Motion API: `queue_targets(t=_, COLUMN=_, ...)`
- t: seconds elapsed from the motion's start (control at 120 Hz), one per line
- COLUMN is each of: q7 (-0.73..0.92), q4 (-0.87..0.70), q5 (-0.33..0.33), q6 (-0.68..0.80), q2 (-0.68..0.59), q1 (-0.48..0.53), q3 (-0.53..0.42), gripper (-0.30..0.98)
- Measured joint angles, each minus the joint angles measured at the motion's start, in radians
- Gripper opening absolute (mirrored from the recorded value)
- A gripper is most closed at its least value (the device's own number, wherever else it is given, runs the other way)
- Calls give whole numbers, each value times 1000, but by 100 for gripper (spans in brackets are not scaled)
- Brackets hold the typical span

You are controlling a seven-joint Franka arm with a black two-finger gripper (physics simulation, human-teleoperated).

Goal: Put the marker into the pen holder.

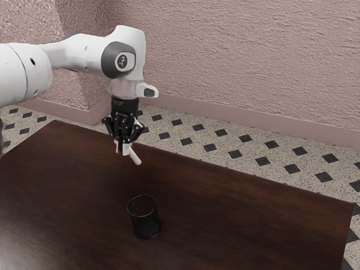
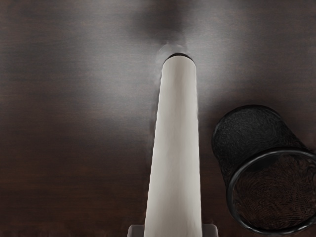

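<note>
My gripper [image 1: 122,147] is above the dark table in the exterior view, shut on the white marker [image 1: 135,157], which slants down toward that view's right. In the wrist view the marker [image 2: 177,143] stretches out from between the fingertips, with a finger edge on each side of it. The black mesh pen holder [image 1: 146,225] stands upright on the table, lower than the gripper and nearer the exterior camera. The wrist view shows the pen holder [image 2: 252,133] beside the marker, its round rim facing the camera. The marker's tip is well apart from the holder.
The brown wooden table [image 1: 242,208] extends around the holder. Beyond its far edge are a floor [image 1: 225,147] with dark diamonds and a pink textured wall [image 1: 242,62].
</note>
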Motion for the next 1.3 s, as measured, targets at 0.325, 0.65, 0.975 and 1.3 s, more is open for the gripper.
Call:
queue_targets(t=0.325, q7=-42, q4=13, q5=-93, q6=-251, q2=-23, q1=-132, q3=-1, gripper=-7)
queue_targets(t=0.65, q7=-73, q4=-55, q5=-115, q6=-305, q2=7, q1=-132, q3=-10, gripper=-6)
queue_targets(t=0.975, q7=-95, q4=-56, q5=-110, q6=-209, q2=44, q1=-112, q3=-8, gripper=2)
queue_targets(t=1.3, q7=-112, q4=-54, q5=-102, q6=-118, q2=76, q1=-109, q3=-9, gripper=-8)
